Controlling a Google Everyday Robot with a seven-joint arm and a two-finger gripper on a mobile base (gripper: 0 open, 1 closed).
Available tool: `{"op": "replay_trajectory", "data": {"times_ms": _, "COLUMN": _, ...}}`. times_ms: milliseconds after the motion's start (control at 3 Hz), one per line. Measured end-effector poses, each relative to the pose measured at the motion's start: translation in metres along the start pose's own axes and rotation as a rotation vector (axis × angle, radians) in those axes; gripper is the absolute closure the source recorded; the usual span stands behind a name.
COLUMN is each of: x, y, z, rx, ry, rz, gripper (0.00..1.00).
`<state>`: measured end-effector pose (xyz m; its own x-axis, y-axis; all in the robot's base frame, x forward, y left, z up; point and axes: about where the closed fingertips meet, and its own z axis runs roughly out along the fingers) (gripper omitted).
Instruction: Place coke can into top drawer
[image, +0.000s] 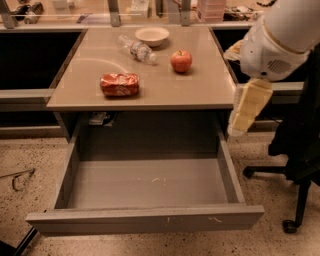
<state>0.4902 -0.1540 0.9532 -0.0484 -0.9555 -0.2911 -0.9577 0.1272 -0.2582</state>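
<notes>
The coke can (120, 84), red, dented and lying on its side, rests on the front left of the tan table top (200, 90). The top drawer (145, 219) is pulled fully out below the table. Its grey inside is bare and its front panel is scratched. My gripper (246, 107), cream-coloured, hangs down from the white arm beside the table's right edge, above the drawer's right wall. It is well to the right of the can and touches nothing.
A red apple (181, 61), a clear plastic bottle (137, 49) lying on its side and a white bowl (152, 35) sit on the back of the table. A black office chair (300, 150) stands at the right. Speckled floor surrounds the drawer.
</notes>
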Motion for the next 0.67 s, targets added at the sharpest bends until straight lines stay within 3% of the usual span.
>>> {"op": "replay_trajectory", "data": {"times_ms": 333, "x": -0.0478, "y": -0.0142, "z": 0.0336, "rx": -0.054, "ry": -0.105, "rz": -0.109, "gripper": 0.00}}
{"op": "replay_trajectory", "data": {"times_ms": 667, "x": -0.0480, "y": -0.0142, "z": 0.0336, "rx": -0.054, "ry": -0.105, "rz": -0.109, "gripper": 0.00}}
